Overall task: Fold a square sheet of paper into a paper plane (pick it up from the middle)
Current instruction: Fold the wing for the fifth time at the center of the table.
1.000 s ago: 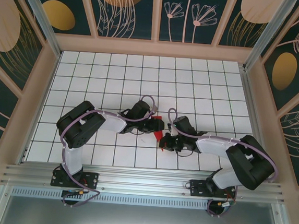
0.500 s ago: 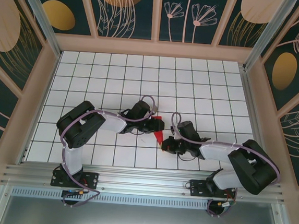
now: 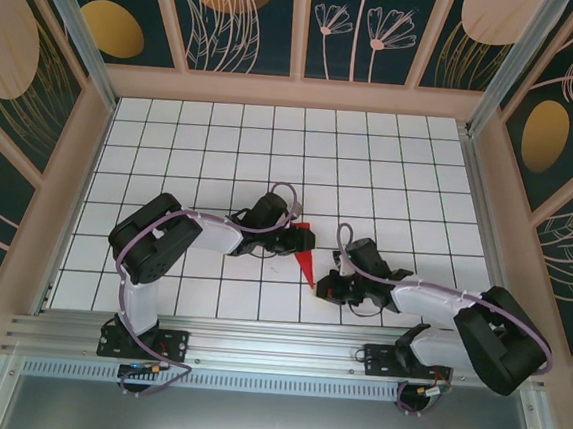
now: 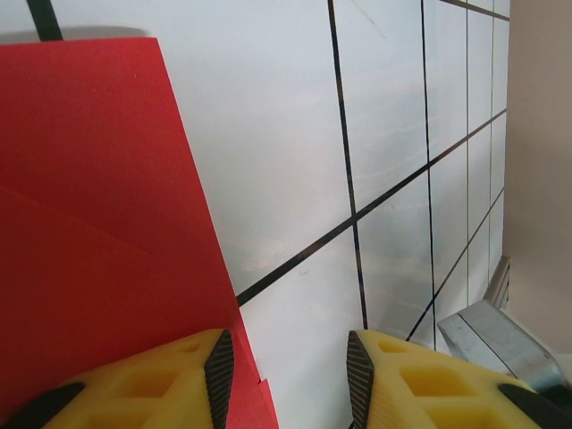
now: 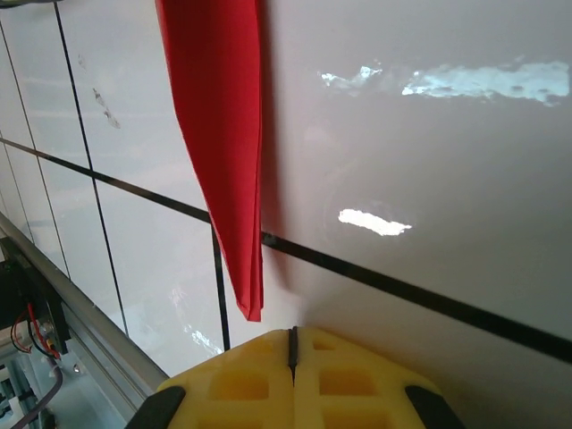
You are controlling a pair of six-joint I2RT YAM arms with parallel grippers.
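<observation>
Red paper sheet (image 3: pixel 305 261), folded to narrow creased wedge, lies flat on surface (image 3: pixel 371 162) between both claws, point toward near edge. Left claw (image 4: pixel 290 366) part open, nothing between jaws. One yellow finger (image 4: pixel 170 375) sits over wide end, likely pinning it against sliding. Right claw (image 5: pixel 292 344) closed tight, empty, tips just beside wedge point. Closed tips probably serve as blunt presser for sharpening crease. Plane not yet finished, more folds needed.
</observation>
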